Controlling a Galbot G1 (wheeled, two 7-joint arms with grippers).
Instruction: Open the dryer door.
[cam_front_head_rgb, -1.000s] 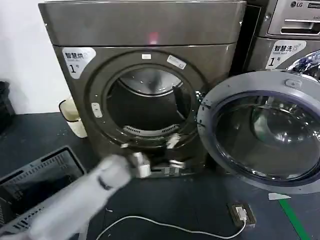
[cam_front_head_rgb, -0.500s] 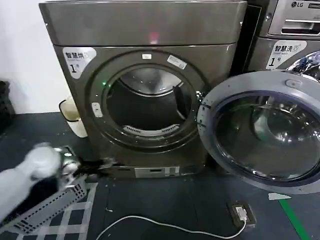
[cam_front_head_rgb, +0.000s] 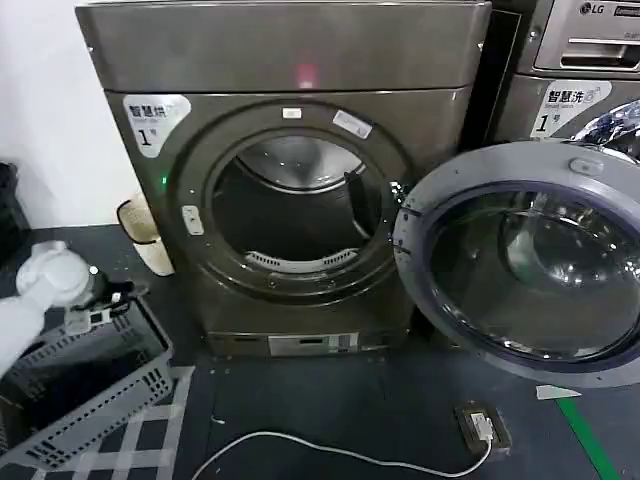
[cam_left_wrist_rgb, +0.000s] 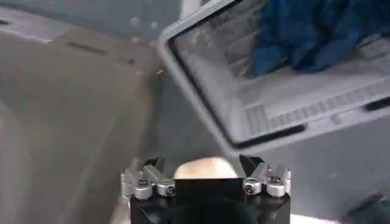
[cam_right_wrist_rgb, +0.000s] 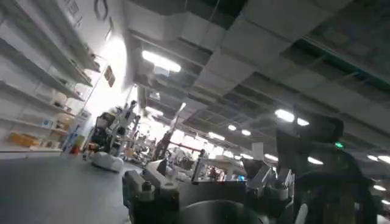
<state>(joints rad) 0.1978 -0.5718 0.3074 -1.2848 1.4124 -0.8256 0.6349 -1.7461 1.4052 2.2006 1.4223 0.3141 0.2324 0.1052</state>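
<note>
Pulled back from the dryer's base, the left gripper now hangs over a grey basket, fingers spread and empty; its arm is cut off at the frame edge. Swung wide to the right, the dryer door shows its grey inner ring, its far edge cropped, beside a machine marked LG. Right gripper points at a ceiling, fingers apart, holding nothing.

Dryer door: glossy tinted glass, matt grey plastic ring.

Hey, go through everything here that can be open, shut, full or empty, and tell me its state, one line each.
dryer door: swung fully open to the robot's right, glass facing out.
dryer drum: exposed, looks empty.
left gripper: fingers open, holding nothing, over the grey basket.
grey basket: on the floor at left, blue cloth inside.
right gripper: pointed up at the ceiling.
</note>
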